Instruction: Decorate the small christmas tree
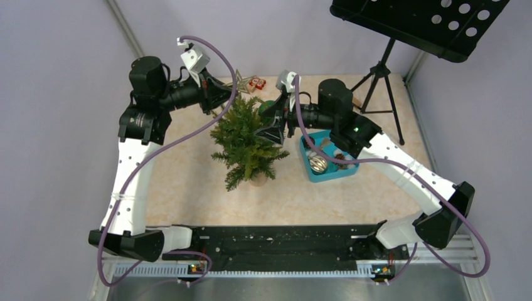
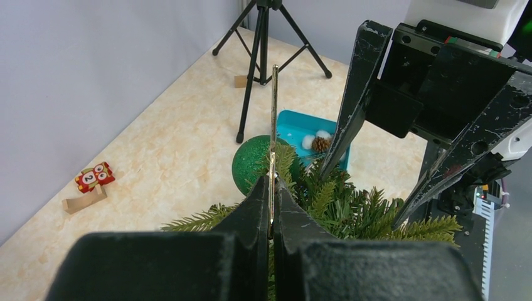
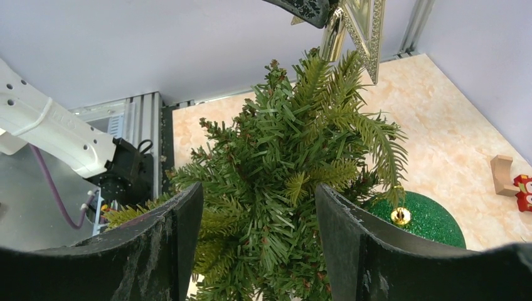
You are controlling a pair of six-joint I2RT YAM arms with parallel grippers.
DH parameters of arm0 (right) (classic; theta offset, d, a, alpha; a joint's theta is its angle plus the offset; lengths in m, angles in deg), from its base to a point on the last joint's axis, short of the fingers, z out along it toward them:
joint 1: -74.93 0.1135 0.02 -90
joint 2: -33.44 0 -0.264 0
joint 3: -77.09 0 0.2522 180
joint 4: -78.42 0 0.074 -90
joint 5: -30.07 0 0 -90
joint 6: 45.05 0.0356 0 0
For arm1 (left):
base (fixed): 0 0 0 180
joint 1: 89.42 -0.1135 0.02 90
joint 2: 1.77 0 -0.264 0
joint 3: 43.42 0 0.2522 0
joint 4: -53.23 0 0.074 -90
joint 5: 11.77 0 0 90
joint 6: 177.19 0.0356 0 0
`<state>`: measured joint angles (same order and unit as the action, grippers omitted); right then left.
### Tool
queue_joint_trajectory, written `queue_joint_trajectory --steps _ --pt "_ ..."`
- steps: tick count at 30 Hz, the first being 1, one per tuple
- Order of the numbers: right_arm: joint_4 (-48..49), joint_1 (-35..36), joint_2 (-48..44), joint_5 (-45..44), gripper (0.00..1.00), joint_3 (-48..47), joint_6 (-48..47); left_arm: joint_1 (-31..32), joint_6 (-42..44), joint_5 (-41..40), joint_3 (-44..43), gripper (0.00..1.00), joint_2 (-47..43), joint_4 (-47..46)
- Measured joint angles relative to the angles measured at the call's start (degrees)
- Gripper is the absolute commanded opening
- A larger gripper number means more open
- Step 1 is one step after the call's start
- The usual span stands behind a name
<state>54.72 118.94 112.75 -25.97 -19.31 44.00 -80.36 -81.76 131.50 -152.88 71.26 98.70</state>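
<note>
At the centre of the table [image 1: 188,182] stands the small christmas tree [image 1: 246,143], upright, with both arms gathered at its crown. The left end effector [image 2: 272,188] is closed on a flat gold star [image 2: 274,119], pinching it by the lower edge, with the star at about 11 o'clock of the treetop and not yet seated. The right end effector [image 3: 257,191] is open, one finger on each side of the upper branches. Needles brush both fingers, but I cannot tell whether they press the foliage or only flank it. A green glitter ball [image 3: 426,222] sits at 1 o'clock of the tree; whether it hangs from a branch or rests on the table is unclear. A teal tray [image 1: 312,170] of further ornaments lies at 3 o'clock.

The likely step is crowning the tree, and several things could spoil it:

- **Twisting:** the star is thin and held by a narrow pinch, so any sideways push from a springy branch could twist it in the grip.
- **Tipping:** the tree looks light, so a downward press that misses the leader could tip it, the more so if the right fingers are not truly bracing it.
- **Collision:** the two end effectors work very near each other and could collide or snag needles.
- **The ball:** a swaying tree could also dislodge it.
</note>
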Motion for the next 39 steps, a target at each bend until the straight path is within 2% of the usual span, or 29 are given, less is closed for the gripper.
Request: queue_joint_trajectory --steps 31,39 --pt "0.00 0.00 0.00 0.22 0.65 0.02 0.02 0.55 6.75 -0.15 -0.76 0.00 0.13 4.44" --pt "0.00 0.00 0.00 0.24 0.65 0.02 0.02 0.55 4.81 0.66 -3.23 0.00 1.73 6.21"
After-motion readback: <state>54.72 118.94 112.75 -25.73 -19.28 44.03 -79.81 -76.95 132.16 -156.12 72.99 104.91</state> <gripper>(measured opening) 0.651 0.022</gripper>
